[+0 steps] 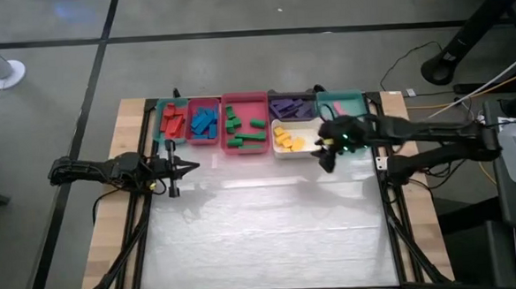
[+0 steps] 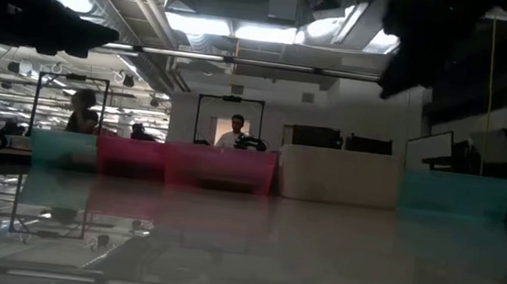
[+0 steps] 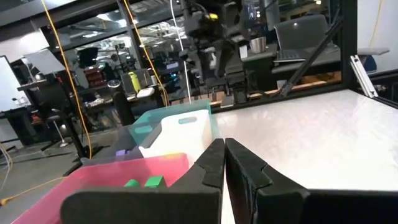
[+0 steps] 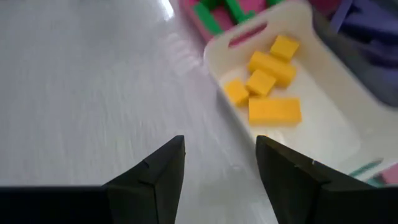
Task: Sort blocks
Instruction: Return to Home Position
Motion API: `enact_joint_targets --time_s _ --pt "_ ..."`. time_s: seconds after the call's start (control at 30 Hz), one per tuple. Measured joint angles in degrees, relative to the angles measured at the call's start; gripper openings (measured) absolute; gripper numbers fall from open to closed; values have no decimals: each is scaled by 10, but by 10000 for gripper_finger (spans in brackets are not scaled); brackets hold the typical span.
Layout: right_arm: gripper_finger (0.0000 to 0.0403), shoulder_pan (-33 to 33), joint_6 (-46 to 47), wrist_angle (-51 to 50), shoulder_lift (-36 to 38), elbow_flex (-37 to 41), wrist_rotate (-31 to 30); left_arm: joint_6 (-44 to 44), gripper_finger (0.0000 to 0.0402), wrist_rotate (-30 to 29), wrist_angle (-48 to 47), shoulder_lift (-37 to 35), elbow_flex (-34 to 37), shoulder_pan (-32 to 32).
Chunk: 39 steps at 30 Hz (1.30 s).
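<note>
The blocks lie sorted in trays along the table's far edge: red blocks (image 1: 173,122) in a teal tray, blue blocks (image 1: 204,122) in a small pink tray, green blocks (image 1: 242,129) in a larger pink tray, purple blocks (image 1: 291,107) in a black tray, yellow blocks (image 1: 287,141) (image 4: 267,81) in a white tray. My right gripper (image 1: 326,163) (image 4: 221,155) hangs open and empty above the table just near-side of the white tray's right end. My left gripper (image 1: 191,166) (image 3: 224,152) is shut and empty, near-side of the blue blocks' tray.
Another teal tray (image 1: 342,103) stands at the right end of the row. The low view shows the trays' near walls in a line (image 2: 219,167). The white table surface (image 1: 263,233) stretches from the trays to the near edge. People show in the room beyond the table.
</note>
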<state>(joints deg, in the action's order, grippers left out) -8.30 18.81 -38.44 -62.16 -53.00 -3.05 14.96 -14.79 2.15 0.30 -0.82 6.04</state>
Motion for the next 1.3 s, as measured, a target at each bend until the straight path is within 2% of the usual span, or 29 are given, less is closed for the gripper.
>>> enact_joint_targets --time_s 0.13,0.37,0.47,0.57,0.7,0.8,0.87,0.93,1.07,1.17,1.3 --pt "198 14 6 53 82 99 0 0 1 0 0 0 0 0" --pt "198 16 69 248 180 279 6 0 1 0 0 0 0 0" --pt "198 16 103 267 231 348 7 0 1 0 0 0 0 0" --pt "198 16 184 261 300 404 19 0 1 0 0 0 0 0" --pt "198 16 359 270 386 452 18 0 1 0 -1 0 0 0" --pt "198 16 407 270 445 474 -36 0 1 0 -1 0 0 0" --pt "198 16 376 275 480 480 -76 0 1 0 -1 0 0 0" --pt "198 16 298 281 509 481 -91 0 1 0 -1 0 0 0" --pt "198 16 63 294 561 483 -92 0 1 0 -1 0 0 0" --pt "198 16 -91 288 593 483 -64 0 1 0 -1 0 0 0" --pt "198 18 -127 272 621 481 -30 0 1 0 -1 0 0 0"
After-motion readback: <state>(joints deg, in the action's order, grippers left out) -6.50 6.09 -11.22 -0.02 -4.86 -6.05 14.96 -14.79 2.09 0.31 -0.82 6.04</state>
